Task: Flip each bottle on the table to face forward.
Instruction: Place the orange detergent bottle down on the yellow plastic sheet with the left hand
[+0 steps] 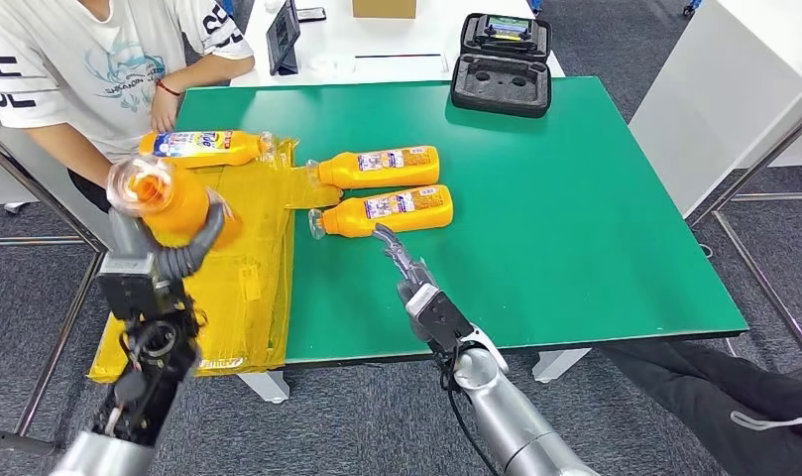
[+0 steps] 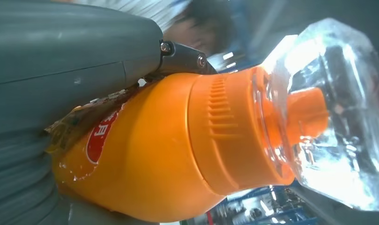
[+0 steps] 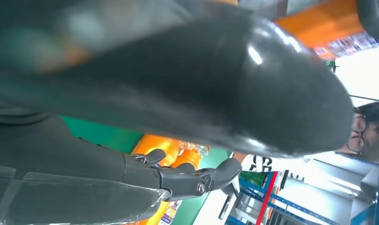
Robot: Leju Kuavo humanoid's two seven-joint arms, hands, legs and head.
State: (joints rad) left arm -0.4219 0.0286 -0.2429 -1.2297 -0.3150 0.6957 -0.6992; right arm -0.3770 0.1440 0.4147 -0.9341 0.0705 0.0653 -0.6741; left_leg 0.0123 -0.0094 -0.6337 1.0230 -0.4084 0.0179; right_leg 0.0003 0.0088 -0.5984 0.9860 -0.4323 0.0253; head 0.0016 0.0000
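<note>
My left hand holds an orange bottle lifted off the table, its clear cap tipped toward my head, fingers wrapped round its body. Just beyond it, a second bottle lies on yellow bags near a person's hand. My right hand reaches out with fingers apart and holds nothing; I cannot tell whether its fingertips touch the nearest lying bottle. Just past that one lies another bottle, both on the green table. Far beyond sits a black case
</note>
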